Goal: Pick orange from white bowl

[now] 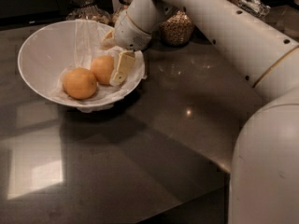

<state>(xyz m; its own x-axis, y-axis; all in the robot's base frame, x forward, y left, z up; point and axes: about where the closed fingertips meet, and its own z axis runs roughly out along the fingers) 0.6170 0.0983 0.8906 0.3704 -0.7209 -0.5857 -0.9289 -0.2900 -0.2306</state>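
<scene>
The white bowl, lined with crinkled paper, stands at the back left of the dark table. Two orange fruits lie in it. The orange is the right-hand, slightly paler one; its deeper-orange twin lies to its left front. My gripper reaches into the bowl from the right over the rim. It is open, with one cream finger against the orange's right side and the other finger behind the orange, partly hidden. The orange rests on the paper.
Glass jars of grains stand behind the bowl and to its right. My white arm crosses the back right of the table, and my body fills the right front corner. A bright light patch lies on the left front.
</scene>
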